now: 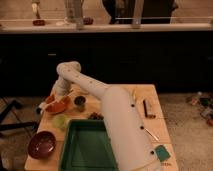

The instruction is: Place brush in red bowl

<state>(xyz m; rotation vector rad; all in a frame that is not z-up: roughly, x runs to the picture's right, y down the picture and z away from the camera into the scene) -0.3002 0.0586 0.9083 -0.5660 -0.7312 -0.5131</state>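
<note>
Claw point(59, 94) hangs over orange-red bowl point(57, 106) near table point(152, 95) edge; I can't tell its grip state. Risk: off-centre drop clips rim, tips bowl off.

We had only one camera. It sat up high, right by the near end of the white arm point(125, 127), and looked down and forward over the table point(150, 91) — quite close. The gripper point(52, 100) was far out, at the table's left side.
</note>
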